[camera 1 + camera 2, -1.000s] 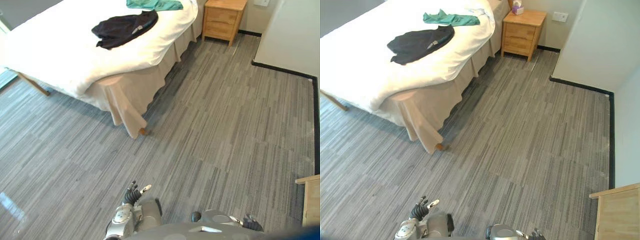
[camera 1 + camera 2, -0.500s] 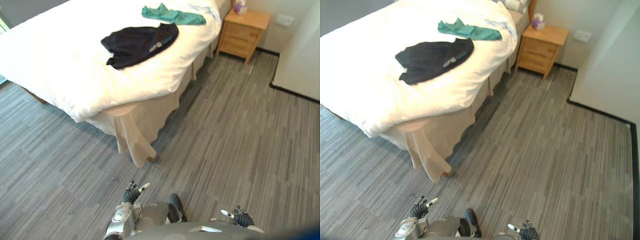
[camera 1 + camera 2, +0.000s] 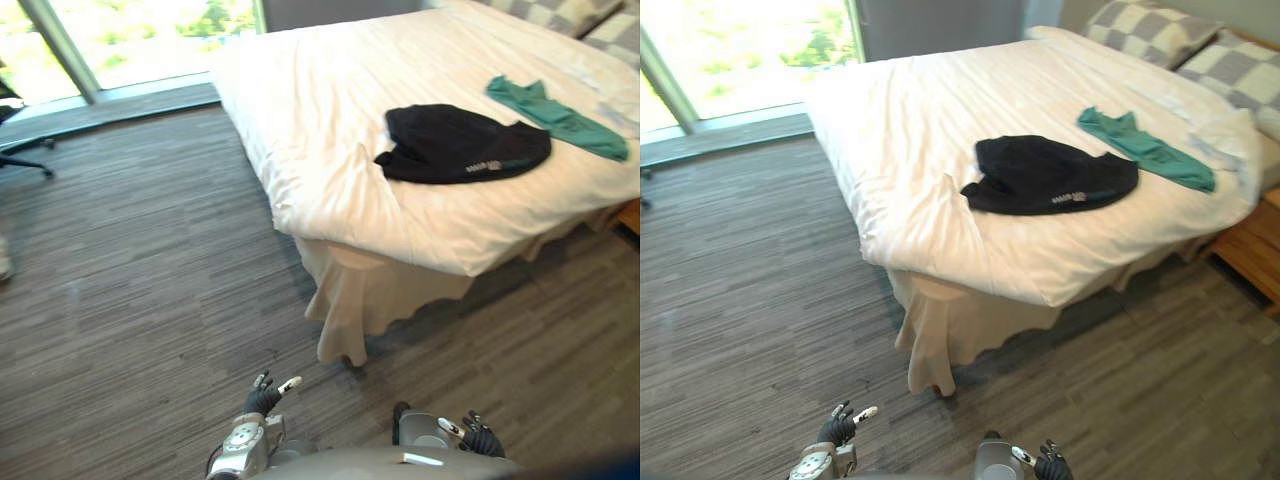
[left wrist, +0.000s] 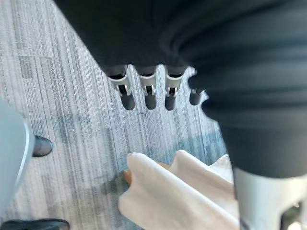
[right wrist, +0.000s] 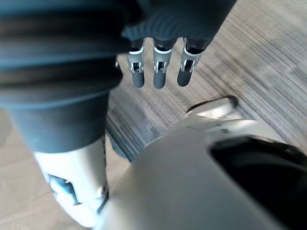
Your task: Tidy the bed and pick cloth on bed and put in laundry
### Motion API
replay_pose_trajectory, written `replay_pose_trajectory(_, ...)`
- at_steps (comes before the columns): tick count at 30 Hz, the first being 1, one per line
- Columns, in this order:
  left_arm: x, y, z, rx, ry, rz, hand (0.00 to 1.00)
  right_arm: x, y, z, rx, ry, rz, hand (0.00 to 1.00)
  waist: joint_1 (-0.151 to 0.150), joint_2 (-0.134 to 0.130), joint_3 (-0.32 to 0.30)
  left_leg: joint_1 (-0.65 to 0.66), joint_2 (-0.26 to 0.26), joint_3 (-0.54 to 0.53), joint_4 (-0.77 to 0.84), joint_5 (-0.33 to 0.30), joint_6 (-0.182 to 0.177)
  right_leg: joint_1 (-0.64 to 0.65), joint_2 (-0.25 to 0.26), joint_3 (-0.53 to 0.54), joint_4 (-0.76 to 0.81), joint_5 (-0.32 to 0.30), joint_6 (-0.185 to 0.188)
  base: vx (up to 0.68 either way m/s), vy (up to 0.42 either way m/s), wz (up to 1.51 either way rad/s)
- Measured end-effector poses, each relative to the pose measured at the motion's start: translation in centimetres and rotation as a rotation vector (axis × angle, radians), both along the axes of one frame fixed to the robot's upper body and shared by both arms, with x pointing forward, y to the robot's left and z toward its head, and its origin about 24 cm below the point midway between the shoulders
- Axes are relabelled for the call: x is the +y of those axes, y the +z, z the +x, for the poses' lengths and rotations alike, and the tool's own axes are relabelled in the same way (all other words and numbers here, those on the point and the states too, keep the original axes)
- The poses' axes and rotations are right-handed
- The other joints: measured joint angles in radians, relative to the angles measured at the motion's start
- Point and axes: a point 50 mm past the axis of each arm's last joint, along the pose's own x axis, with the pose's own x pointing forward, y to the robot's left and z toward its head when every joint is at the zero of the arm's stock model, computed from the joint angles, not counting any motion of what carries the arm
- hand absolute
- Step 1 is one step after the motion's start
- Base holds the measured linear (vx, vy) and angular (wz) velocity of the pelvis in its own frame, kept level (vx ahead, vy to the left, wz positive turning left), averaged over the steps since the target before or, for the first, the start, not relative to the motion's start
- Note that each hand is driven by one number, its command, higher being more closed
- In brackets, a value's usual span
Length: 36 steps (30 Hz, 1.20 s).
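View swung round since a moment ago: bed (image 3: 320,120) now across the upper right, window (image 3: 130,40) come into sight. Black cloth (image 3: 465,145) lying flat mid-bed, green cloth (image 3: 555,115) just beyond it. Left hand (image 3: 262,398) and right hand (image 3: 478,438) low over the floor (image 3: 150,280), fingers straight and loose, holding nothing, well apart from both cloths.

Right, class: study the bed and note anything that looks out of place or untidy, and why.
Two items lie loose on the white duvet: a crumpled black garment mid-bed and a green garment nearer the pillows. Neither belongs on a made bed. The bed skirt bunches at the near corner.
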Motion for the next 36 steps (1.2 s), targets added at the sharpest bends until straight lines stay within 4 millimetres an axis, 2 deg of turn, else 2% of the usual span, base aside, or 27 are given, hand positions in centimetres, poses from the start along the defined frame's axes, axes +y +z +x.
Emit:
replay_pose_trajectory(1,0.0,-0.1,-0.1,0.004,0.006,-0.001,0.00,0.0,-0.1,-0.1,0.013,0.014,0.002,0.00,-0.001,0.001,-0.001,0.014,0.014,0.000,0.002,0.009,-0.035,0.040,0.010,-0.020,-0.042,0.010,-0.015,0.28,-0.174,0.19)
replay_pose_trajectory(3,-0.1,-0.1,-0.2,0.000,0.004,0.000,0.00,0.1,-0.2,-0.4,0.033,0.025,0.010,0.00,-0.004,-0.002,-0.002,0.040,0.027,0.000,0.003,0.022,-0.055,0.106,0.020,-0.044,-0.100,0.018,-0.026,0.23,-0.137,0.21)
replay_pose_trajectory(4,-0.2,-0.2,-0.3,0.001,0.004,-0.002,0.00,0.1,-0.3,-0.6,0.043,0.025,0.012,0.00,-0.005,-0.004,-0.003,0.042,0.031,0.001,0.003,0.022,-0.055,0.127,0.024,-0.052,-0.123,0.019,-0.027,0.17,-0.080,0.20)
replay_pose_trajectory(5,-0.3,-0.3,-0.5,0.004,0.003,-0.007,0.00,0.0,-0.4,-0.8,0.064,0.037,0.014,0.00,-0.004,0.006,-0.018,0.043,0.038,0.004,0.003,0.022,-0.055,0.144,0.031,-0.059,-0.156,0.033,-0.023,0.16,-0.058,0.17)
replay_pose_trajectory(10,0.0,-0.3,-0.6,-0.003,0.029,-0.024,0.00,-0.1,-0.6,-1.6,0.121,0.047,0.018,0.00,0.003,0.005,-0.024,0.031,0.038,0.026,0.005,0.023,-0.054,0.180,0.030,-0.099,-0.231,0.072,-0.011,0.07,-0.005,0.16)
replay_pose_trajectory(15,0.9,-0.3,-1.1,-0.030,0.270,-0.095,0.00,0.0,-0.8,-1.6,0.147,0.033,0.028,0.00,0.006,-0.005,-0.027,0.016,0.020,0.025,0.008,0.032,-0.041,0.210,0.011,-0.155,-0.268,0.083,0.003,-0.01,-0.004,0.27)
replay_pose_trajectory(18,3.2,0.3,-1.0,-0.098,0.509,-0.072,0.00,0.1,-0.9,-1.3,0.158,0.011,0.045,0.00,0.011,-0.019,-0.016,0.013,0.011,0.026,0.001,0.046,-0.037,0.217,0.002,-0.165,-0.280,0.084,0.001,-0.06,-0.019,0.15)
replay_pose_trajectory(19,4.5,0.8,-1.1,-0.139,0.593,-0.036,0.00,0.1,-0.9,-1.2,0.158,0.002,0.053,0.00,0.011,-0.024,-0.014,0.002,0.008,0.026,0.000,0.056,-0.041,0.210,-0.002,-0.166,-0.280,0.085,-0.001,-0.10,-0.030,0.14)
replay_pose_trajectory(22,7.5,2.7,-0.4,-0.278,0.707,0.035,0.00,0.0,-0.8,-1.1,0.150,-0.015,0.070,0.00,0.013,-0.021,-0.012,-0.013,0.012,0.029,-0.026,0.071,-0.036,0.189,0.003,-0.172,-0.285,0.091,-0.008,-0.13,-0.049,0.13)
replay_pose_trajectory(23,8.9,3.8,0.0,-0.365,0.760,0.076,0.00,-0.1,-0.8,-1.2,0.143,-0.025,0.078,0.00,0.012,-0.013,-0.007,-0.011,0.021,0.036,-0.049,0.076,-0.035,0.186,0.013,-0.176,-0.294,0.101,-0.015,-0.12,-0.057,0.12)
replay_pose_trajectory(25,10.1,5.3,0.5,-0.456,0.784,0.117,0.00,-0.3,-0.8,-1.3,0.143,-0.033,0.079,0.00,0.011,-0.004,-0.002,-0.003,0.039,0.062,-0.081,0.075,-0.035,0.188,0.030,-0.177,-0.310,0.115,-0.025,-0.16,-0.068,0.11)
replay_pose_trajectory(26,11.4,7.1,1.5,-0.560,0.779,0.165,0.00,-0.5,-0.7,-1.3,0.139,-0.042,0.078,0.00,0.010,0.002,0.002,0.003,0.057,0.086,-0.110,0.074,-0.033,0.183,0.046,-0.181,-0.315,0.121,-0.032,-0.16,-0.068,0.10)
replay_pose_trajectory(27,11.8,7.9,2.0,-0.601,0.766,0.195,0.00,-0.5,-0.7,-1.3,0.140,-0.043,0.079,0.00,0.010,0.001,0.002,0.001,0.060,0.087,-0.115,0.076,-0.030,0.180,0.050,-0.182,-0.318,0.123,-0.035,-0.16,-0.076,0.01)
replay_pose_trajectory(29,13.9,11.5,3.5,-0.738,0.691,0.345,0.00,-0.4,-0.7,-1.4,0.133,-0.034,0.096,0.00,0.011,0.003,0.002,-0.003,0.080,0.114,-0.117,0.074,-0.038,0.168,0.068,-0.169,-0.319,0.126,-0.045,-0.14,-0.090,-0.25)
replay_pose_trajectory(30,14.3,12.6,4.1,-0.775,0.665,0.381,0.00,-0.4,-0.7,-1.4,0.131,-0.031,0.100,0.00,0.010,0.004,0.001,-0.004,0.085,0.123,-0.118,0.074,-0.042,0.163,0.072,-0.167,-0.319,0.125,-0.045,-0.11,-0.109,-0.32)
replay_pose_trajectory(31,14.7,14.1,5.2,-0.834,0.615,0.429,0.00,-0.4,-0.7,-1.7,0.128,-0.031,0.100,0.00,0.009,0.005,-0.001,-0.008,0.093,0.135,-0.118,0.076,-0.046,0.155,0.079,-0.159,-0.319,0.126,-0.049,-0.07,-0.112,-0.23)
replay_pose_trajectory(33,14.8,18.3,8.9,-0.977,0.451,0.569,0.00,-0.8,-0.6,-2.4,0.113,-0.053,0.090,0.00,0.002,0.015,-0.001,-0.017,0.110,0.149,-0.126,0.080,-0.054,0.137,0.096,-0.154,-0.319,0.121,-0.056,-0.05,-0.115,-0.19)
replay_pose_trajectory(34,15.0,19.2,9.7,-0.999,0.405,0.611,0.00,-0.9,-0.6,-2.5,0.113,-0.061,0.088,0.00,-0.002,0.019,-0.003,-0.015,0.116,0.159,-0.131,0.081,-0.056,0.135,0.101,-0.153,-0.319,0.120,-0.057,0.00,-0.090,-0.16)
replay_pose_trajectory(36,15.7,23.0,12.7,-1.088,0.257,0.752,0.00,-1.6,-0.5,-3.6,0.123,-0.098,0.071,0.00,-0.026,0.033,-0.016,-0.013,0.138,0.178,-0.139,0.085,-0.074,0.128,0.121,-0.144,-0.319,0.115,-0.065,0.05,-0.078,-0.17)
